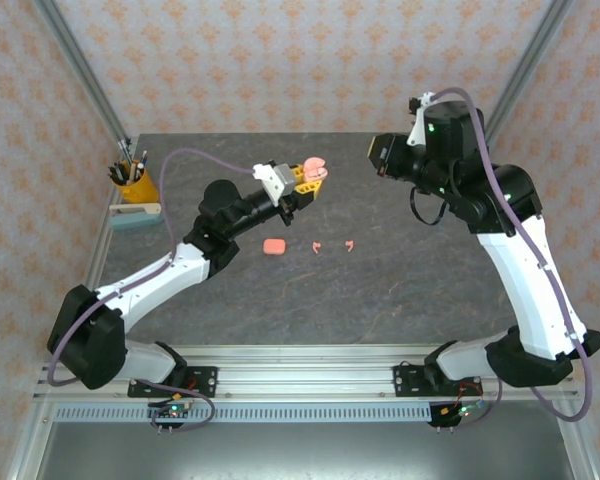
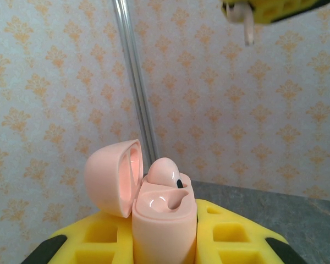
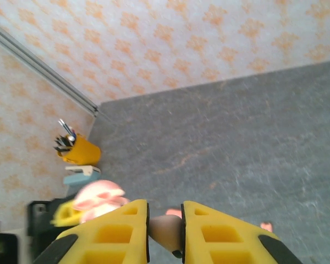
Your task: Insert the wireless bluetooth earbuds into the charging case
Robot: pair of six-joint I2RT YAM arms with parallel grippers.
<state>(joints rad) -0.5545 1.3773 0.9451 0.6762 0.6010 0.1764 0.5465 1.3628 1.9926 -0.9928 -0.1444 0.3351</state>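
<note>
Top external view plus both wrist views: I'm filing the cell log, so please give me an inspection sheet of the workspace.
Surface: dark grey mottled table; no spills seen.
Job's things: open charging case, one seated earbud, other socket empty; loose earbud and second loose earbud on table beside closed case.
Clutter: yellow pen cup, pale blue block, far left.
Grippers: left claw shut on open charging case; right claw shut on held earbud.
Cables: purple cable along left arm, second purple cable on right.
Surroundings: patterned walls, metal frame posts.
</note>
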